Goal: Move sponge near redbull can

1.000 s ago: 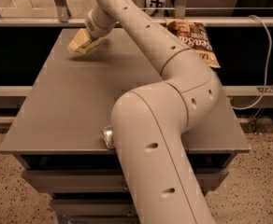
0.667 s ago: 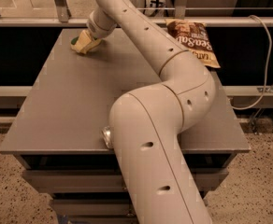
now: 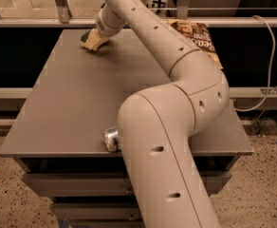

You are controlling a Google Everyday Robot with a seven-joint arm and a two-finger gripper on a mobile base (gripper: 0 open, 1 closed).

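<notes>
Gripper (image 3: pixel 98 32) at the sponge (image 3: pixel 91 40), table's (image 3: pixel 67 103) eleven o'clock; hold, I cannot tell. Swinging to six o'clock, the arm (image 3: pixel 176 127) could knock the can (image 3: pixel 111 139) off.

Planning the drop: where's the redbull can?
Camera view: the redbull can lies at the near edge of the table, partly behind the arm; the gripper is far back by the sponge.

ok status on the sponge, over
gripper at the sponge, far left of table. redbull can at near edge, part hidden behind the arm, far from sponge. chip bag far right, off the path.
</notes>
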